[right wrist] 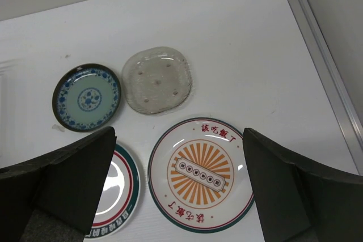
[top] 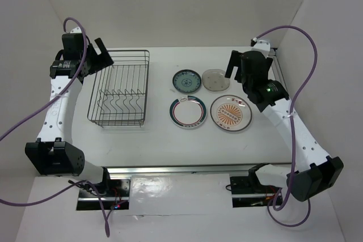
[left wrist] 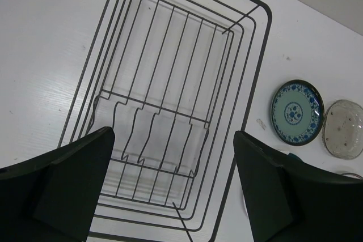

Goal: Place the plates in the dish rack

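top external view: the rectangular dark grey wire dish rack (top: 120, 86) stands on the white table (top: 170, 145), left of centre. four round plates lie flat on the table in a two-by-two group right of centre, all outside the rack. the small teal-patterned plate (top: 186, 81) is upper left and the small pale grey translucent plate (top: 215, 79) upper right. the larger white plate with green-red rim ring (top: 188, 111) is lower left and the larger plate with orange sunburst centre (top: 231, 112) lower right. the left gripper (top: 93, 55) hangs at the rack's upper left corner. the right gripper (top: 241, 71) hangs just right of the grey plate.

left wrist view: the two dark fingers (left wrist: 62, 191) stand wide apart at the lower corners, holding nothing. the rack with its upright tines lies between them. the teal and grey plates show at the right edge.

right wrist view: the fingers (right wrist: 62, 185) stand wide apart, holding nothing, above the ring-rimmed and sunburst plates. the teal and grey plates lie side by side in the upper half.
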You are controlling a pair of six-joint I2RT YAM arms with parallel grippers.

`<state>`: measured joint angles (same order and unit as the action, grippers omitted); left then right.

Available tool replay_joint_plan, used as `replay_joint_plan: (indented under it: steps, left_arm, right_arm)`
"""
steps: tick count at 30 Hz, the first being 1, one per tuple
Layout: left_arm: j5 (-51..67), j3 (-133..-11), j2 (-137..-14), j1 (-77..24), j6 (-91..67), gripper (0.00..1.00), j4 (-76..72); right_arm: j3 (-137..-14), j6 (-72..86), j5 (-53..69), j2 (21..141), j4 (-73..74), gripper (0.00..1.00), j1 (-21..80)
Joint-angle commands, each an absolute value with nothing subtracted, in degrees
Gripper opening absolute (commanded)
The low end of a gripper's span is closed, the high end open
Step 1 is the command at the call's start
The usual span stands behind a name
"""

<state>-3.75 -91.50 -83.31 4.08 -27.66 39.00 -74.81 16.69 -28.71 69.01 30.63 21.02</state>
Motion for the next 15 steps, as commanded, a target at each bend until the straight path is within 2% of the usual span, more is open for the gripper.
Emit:
replay_joint_plan:
  steps: [1,6,11,14,15]
  left_arm:
    - [-2.47,-92.37,-83.14,4.13,-28.3,1.0,38.23]
    - [-2.46,-92.37,-83.14,4.13,-28.3,1.0,38.23]
    - [-1.93,-91.85,-83.14,4.13,-28.3,1.0,37.71]
    - [-0.8,-91.85,-83.14,4.13,-28.3,1.0,37.71]
    - [-0.79,-91.85,-83.14,4.13,-28.3,1.0,37.18]
  right_arm:
    - [-77.26,16.79,-31.28,69.43,31.82,1.0,22.15]
    - [-75.32,16.79,-30.15,66.71,28.57,1.0,22.15]
    - [-75.84,16.17,-29.36,69.34,29.18,1.0,20.84]
    - [-73.22,14.25,-23.66,70.84,24.62,1.0,16.98]
    - [-72.6,14.24,-17.81,71.8,21.22,1.0,15.4]
